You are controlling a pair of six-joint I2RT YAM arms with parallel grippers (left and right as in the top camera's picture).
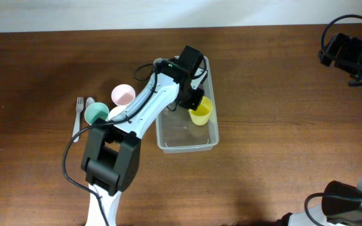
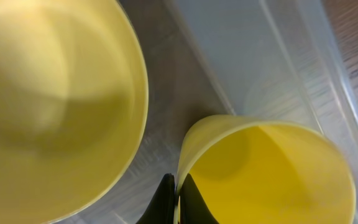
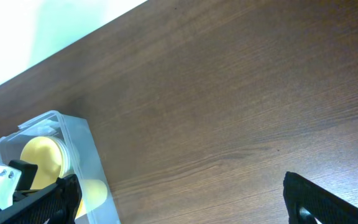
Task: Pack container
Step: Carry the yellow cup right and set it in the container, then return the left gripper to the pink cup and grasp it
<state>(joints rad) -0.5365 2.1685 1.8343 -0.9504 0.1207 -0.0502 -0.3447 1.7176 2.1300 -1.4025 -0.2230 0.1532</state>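
The clear plastic container (image 1: 187, 135) lies at the table's centre. My left gripper (image 1: 193, 102) reaches into it and is shut on the rim of a yellow cup (image 1: 201, 112). In the left wrist view the fingers (image 2: 178, 199) pinch the cup's wall (image 2: 272, 168), and a yellow bowl (image 2: 48, 99) sits beside it inside the container (image 2: 291, 56). My right gripper (image 3: 182, 199) is open and empty, held high at the far right (image 1: 351, 53). The right wrist view shows the container (image 3: 79, 149) with the yellow bowl (image 3: 39, 158) in it.
Left of the container stand a pink cup (image 1: 123, 95), a teal cup (image 1: 96, 113) and a white cup (image 1: 115, 114). A fork (image 1: 77, 116) and a spoon (image 1: 90, 101) lie at their left. The left arm's base (image 1: 109, 163) stands in front.
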